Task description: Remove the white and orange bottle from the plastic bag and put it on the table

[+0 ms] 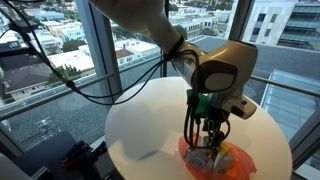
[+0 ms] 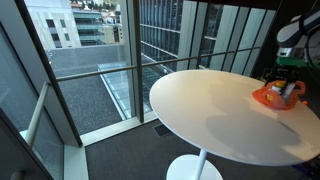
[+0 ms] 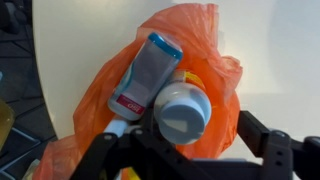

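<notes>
Red label (image 3: 127, 103) on the bottle (image 3: 150, 68) reads "ISO", upside down

I am viewing the round white table (image 1: 140, 125) from close beside it in an exterior view, facing the windows (image 1: 60, 70) beyond. In an exterior view set farther back, I am looking across the whole table (image 2: 210, 115). The wrist view is pointing straight down, just above the orange plastic bag (image 3: 205, 40); all three are sharing that bag.
</notes>
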Action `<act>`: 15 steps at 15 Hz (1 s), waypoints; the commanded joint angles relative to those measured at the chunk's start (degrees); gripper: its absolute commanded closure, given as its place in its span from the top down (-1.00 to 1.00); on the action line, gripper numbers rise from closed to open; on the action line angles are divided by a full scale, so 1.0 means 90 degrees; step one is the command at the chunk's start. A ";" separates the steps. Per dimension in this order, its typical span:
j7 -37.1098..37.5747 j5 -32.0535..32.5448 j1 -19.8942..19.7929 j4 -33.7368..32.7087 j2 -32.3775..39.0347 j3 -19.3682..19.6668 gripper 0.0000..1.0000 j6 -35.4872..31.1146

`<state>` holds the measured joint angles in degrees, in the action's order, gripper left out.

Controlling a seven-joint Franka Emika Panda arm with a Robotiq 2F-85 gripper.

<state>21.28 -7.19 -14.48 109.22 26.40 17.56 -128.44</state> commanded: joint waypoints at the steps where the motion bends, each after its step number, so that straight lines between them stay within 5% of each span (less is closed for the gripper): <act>1: 0.0184 0.0024 0.0013 -0.0039 0.0016 0.0000 0.13 -0.0123; 6: 0.0086 0.0021 0.0054 0.0095 -0.0237 -0.0040 -0.62 -0.0167; 15: 0.0145 0.0403 0.0646 0.0303 -0.1535 -0.0247 -0.62 -0.0046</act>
<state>21.31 -5.77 -9.76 110.17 17.02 16.48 -129.18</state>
